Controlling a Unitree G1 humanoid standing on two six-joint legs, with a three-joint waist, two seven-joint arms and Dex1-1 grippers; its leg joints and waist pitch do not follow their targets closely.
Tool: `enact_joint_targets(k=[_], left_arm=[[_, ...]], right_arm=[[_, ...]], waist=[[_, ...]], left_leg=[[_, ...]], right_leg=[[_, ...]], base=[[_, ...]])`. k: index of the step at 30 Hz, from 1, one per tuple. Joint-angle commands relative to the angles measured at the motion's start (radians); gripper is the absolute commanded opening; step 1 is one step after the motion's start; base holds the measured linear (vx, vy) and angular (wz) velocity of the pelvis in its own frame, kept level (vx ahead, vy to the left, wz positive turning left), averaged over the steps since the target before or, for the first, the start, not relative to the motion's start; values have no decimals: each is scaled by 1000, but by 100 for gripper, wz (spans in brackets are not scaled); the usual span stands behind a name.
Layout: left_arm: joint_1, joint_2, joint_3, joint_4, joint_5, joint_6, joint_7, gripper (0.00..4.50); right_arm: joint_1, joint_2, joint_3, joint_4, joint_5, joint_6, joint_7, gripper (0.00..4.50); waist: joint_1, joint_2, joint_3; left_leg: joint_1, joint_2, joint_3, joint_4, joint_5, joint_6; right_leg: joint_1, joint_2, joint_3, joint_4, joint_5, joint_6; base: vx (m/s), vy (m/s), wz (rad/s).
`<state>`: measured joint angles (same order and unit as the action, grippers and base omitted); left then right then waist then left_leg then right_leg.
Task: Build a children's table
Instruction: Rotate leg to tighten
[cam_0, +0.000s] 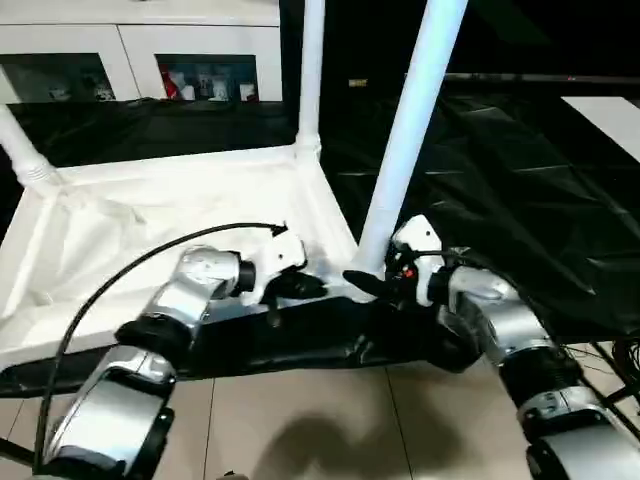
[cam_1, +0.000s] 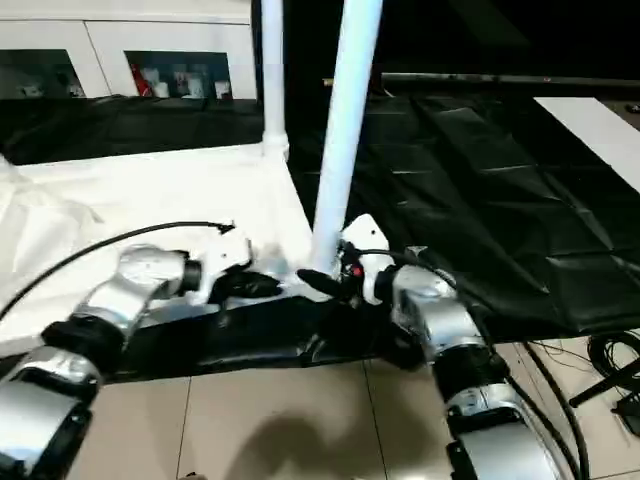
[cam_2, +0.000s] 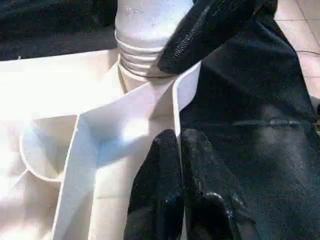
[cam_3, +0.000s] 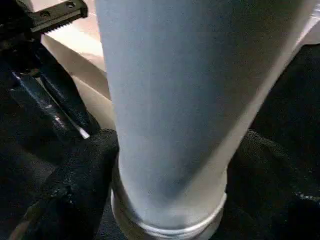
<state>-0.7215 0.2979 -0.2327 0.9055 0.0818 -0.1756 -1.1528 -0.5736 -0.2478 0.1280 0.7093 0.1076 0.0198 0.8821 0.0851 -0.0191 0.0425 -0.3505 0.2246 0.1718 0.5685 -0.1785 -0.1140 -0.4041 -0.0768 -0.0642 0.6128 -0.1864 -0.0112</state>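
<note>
The children's table top (cam_0: 150, 215) lies upside down on the black-covered work table. White legs stand in its sockets: one at the far right corner (cam_0: 311, 70), one at the near right corner (cam_0: 412, 120), one at the far left (cam_0: 22, 150). My left gripper (cam_0: 310, 286) is shut on the top's near rim (cam_2: 176, 105), just left of the near right leg. My right gripper (cam_0: 372, 283) is open, with a finger (cam_3: 75, 180) on either side of that leg's threaded base (cam_2: 142, 55).
The black cover (cam_0: 500, 200) stretches wrinkled to the right and behind. A white cabinet (cam_0: 200, 60) with glass doors stands at the back left. Tiled floor (cam_0: 300, 420) lies below the table's near edge, with cables (cam_1: 610, 360) at the right.
</note>
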Motion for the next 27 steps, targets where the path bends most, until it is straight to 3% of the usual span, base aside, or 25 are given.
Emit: enact_joint_targets(k=[1,5,6,11,16,18,21,25,27], left_arm=[[14,-2,12,2,-24,-20,-21,0],[16,4,12,-1,-27,-18,-30,0],[17,5,12,-2,-28,-17,-32,0],[17,6,12,-3,-30,-17,-36,0],[15,7,9,0,-21,-13,-13,0],[5,-2,8,13,-3,3,45,0],[-35,-70,20,52,17,60,201,0],[-56,-114,14,70,35,90,281,0],[-79,-179,13,89,41,127,366,0]], right_arm=[[5,-1,-2,-19,9,12,9,346],[6,3,12,-15,2,14,27,332],[7,3,14,-16,2,15,30,303],[7,6,13,-14,3,18,36,276],[11,14,2,-2,-2,17,4,273],[5,32,-27,27,-4,22,-78,272],[-7,105,-105,93,-5,43,-357,272],[-15,145,-135,121,-8,59,-497,272],[-30,192,-172,155,-4,72,-655,272]], waist=[[0,-6,-60],[1,-8,-60],[1,-8,-60],[1,-7,-59],[0,-7,-59],[-1,-9,-59],[-8,-7,-56],[-10,-4,-56],[-13,-6,-57]], left_leg=[[-1,5,12,-54,-161,64],[-2,4,12,-54,-156,64],[-3,4,12,-54,-155,64],[-2,4,12,-54,-160,60],[-2,4,12,-55,-156,60],[-2,4,12,-55,-160,57],[3,3,10,-61,-186,24],[3,0,11,-59,-185,21],[2,0,11,-60,-176,17]], right_leg=[[58,-53,40,-66,-128,-228],[58,-53,40,-66,-128,-227],[59,-52,40,-65,-128,-226],[57,-53,40,-66,-137,-223],[57,-53,41,-66,-133,-222],[56,-53,41,-66,-140,-220],[50,-55,43,-76,-229,-195],[50,-54,44,-78,-219,-189],[50,-53,45,-77,-208,-187]], base=[[0,0,0],[0,0,0],[0,0,0],[0,0,0],[0,0,0],[0,0,0],[0,0,0],[0,0,0],[0,0,0]])
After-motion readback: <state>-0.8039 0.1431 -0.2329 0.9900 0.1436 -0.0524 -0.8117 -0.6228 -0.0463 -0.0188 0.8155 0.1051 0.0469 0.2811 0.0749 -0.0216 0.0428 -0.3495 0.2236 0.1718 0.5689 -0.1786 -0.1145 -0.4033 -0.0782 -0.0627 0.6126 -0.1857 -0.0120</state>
